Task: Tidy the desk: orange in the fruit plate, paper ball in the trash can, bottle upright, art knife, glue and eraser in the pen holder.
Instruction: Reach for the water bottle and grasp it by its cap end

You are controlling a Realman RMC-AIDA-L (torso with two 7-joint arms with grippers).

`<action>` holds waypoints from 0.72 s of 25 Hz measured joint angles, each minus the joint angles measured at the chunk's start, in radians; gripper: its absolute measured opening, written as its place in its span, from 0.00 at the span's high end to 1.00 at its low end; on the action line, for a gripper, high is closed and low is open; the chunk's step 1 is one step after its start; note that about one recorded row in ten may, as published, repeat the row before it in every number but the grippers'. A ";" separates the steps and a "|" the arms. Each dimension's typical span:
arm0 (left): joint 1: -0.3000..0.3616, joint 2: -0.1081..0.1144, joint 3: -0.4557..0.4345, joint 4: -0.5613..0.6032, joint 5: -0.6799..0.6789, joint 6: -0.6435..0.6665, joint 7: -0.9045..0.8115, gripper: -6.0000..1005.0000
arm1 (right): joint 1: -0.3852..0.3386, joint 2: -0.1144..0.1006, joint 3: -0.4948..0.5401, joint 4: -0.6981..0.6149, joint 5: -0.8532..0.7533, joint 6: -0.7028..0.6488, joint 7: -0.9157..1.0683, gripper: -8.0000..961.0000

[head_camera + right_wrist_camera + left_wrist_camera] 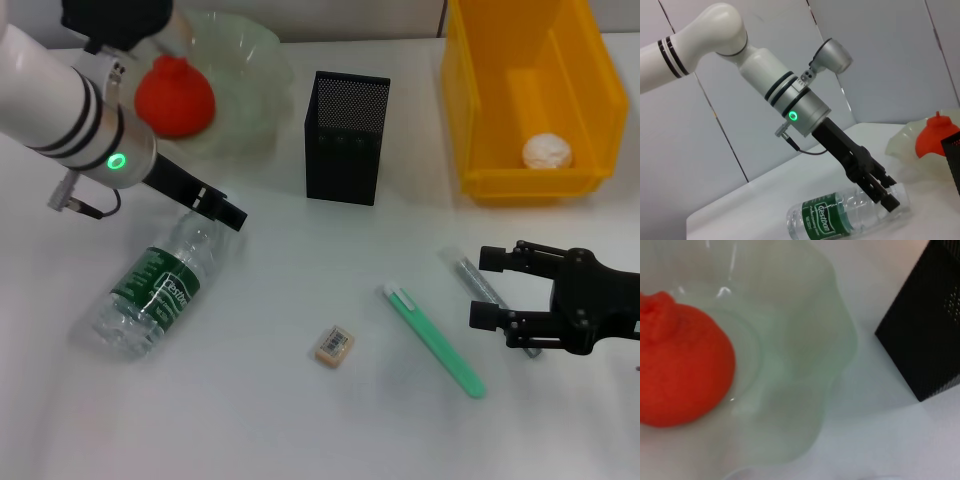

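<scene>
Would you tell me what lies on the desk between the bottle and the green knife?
Only the eraser, in the head view, between bottle and knife.

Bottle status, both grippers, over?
Bottle lying flat on desk. Left gripper at its cap end, no grip visible. Right gripper open over glue stick. Nothing blocking.

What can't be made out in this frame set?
- Bottle cap end: in head view the left hand covers it; whether the fingers grip or only touch it is unclear in both views.
- Pen holder contents: dark mesh hides the inside.
- Clear tube under the right hand: lower part hidden, contact uncertain.
- Eraser print: too small.
</scene>
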 joint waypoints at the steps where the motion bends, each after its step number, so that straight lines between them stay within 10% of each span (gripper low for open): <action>1: -0.001 -0.001 0.014 -0.006 -0.001 -0.009 -0.001 0.23 | 0.000 0.000 0.000 0.000 0.000 0.000 0.000 0.11; 9: 0.006 -0.002 0.116 -0.012 -0.001 -0.087 -0.001 0.24 | 0.009 -0.002 0.002 0.026 0.000 0.015 -0.002 0.11; 12: 0.009 -0.001 0.125 -0.011 0.002 -0.095 0.003 0.47 | 0.009 -0.002 0.006 0.027 0.000 0.020 -0.001 0.11; 18: 0.052 0.003 0.118 0.070 -0.029 -0.063 0.034 0.55 | 0.009 -0.004 0.008 0.028 0.000 0.025 0.004 0.11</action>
